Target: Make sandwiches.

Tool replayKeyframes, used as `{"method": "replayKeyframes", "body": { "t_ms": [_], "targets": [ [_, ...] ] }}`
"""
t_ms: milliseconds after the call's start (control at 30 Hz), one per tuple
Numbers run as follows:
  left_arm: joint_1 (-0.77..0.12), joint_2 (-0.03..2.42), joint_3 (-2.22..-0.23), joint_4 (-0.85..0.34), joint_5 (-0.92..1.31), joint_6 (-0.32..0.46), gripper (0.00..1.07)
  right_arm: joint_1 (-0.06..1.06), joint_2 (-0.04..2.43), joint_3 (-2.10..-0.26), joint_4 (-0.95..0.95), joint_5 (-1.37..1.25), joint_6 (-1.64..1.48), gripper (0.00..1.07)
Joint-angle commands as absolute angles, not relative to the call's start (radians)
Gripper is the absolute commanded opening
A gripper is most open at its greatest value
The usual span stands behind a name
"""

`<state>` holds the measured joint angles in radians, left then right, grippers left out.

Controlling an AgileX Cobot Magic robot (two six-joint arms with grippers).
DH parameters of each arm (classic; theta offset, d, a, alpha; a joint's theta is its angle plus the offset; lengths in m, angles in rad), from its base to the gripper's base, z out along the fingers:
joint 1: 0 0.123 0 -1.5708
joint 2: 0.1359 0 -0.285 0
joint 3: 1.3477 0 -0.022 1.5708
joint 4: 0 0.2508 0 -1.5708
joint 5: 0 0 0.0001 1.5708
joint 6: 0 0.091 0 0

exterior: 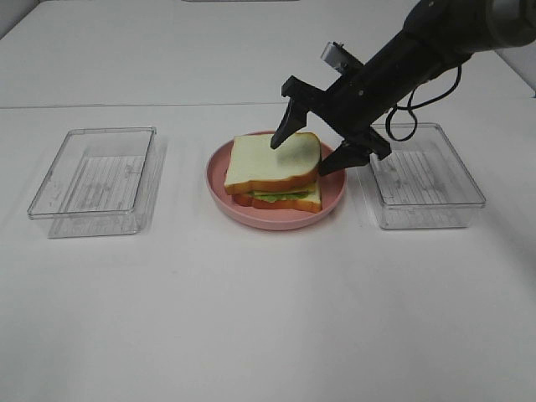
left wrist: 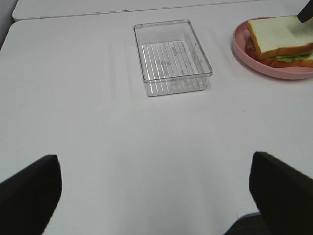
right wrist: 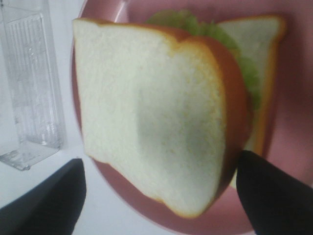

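A sandwich (exterior: 272, 163) lies on a pink plate (exterior: 276, 219) in the middle of the table. Its top white bread slice sits skewed over green lettuce, a reddish-brown layer and the bottom slice. My right gripper (exterior: 301, 157) hangs open just over the sandwich's right half, one finger at the far edge and one at the right edge. In the right wrist view the sandwich (right wrist: 146, 107) fills the frame, with the open right gripper (right wrist: 159, 188) over it. My left gripper (left wrist: 156, 196) is open over bare table, far from the sandwich (left wrist: 279, 41).
An empty clear plastic container (exterior: 96, 180) stands left of the plate, and another (exterior: 427, 176) stands right of it, under the right arm. The left wrist view shows the left container (left wrist: 171, 56) and the plate (left wrist: 274, 71). The table is white.
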<state>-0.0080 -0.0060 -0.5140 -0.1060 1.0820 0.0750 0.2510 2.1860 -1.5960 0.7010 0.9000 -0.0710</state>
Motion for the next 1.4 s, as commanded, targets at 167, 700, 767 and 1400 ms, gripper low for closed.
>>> {"method": "replayKeyframes", "body": {
  "t_ms": [167,700,767,1400],
  "targets": [
    [-0.013,-0.023,-0.515,-0.107,1.076,0.077,1.00,0.251,2.127,-1.704,0.409,1.001,0.117,0.82],
    [-0.013,-0.023,-0.515,-0.107,1.076,0.077,1.00,0.183,2.111,-1.969,0.068,1.273,0.137,0.82],
    [-0.013,-0.023,-0.515,-0.106,1.076,0.077,1.00,0.142,2.111,-1.969,0.067,1.290,0.137,0.82],
    [-0.013,-0.023,-0.515,-0.106,1.076,0.077,1.00,0.064,1.819,-1.568,0.030,1.328,0.088,0.81]
  ]
}}
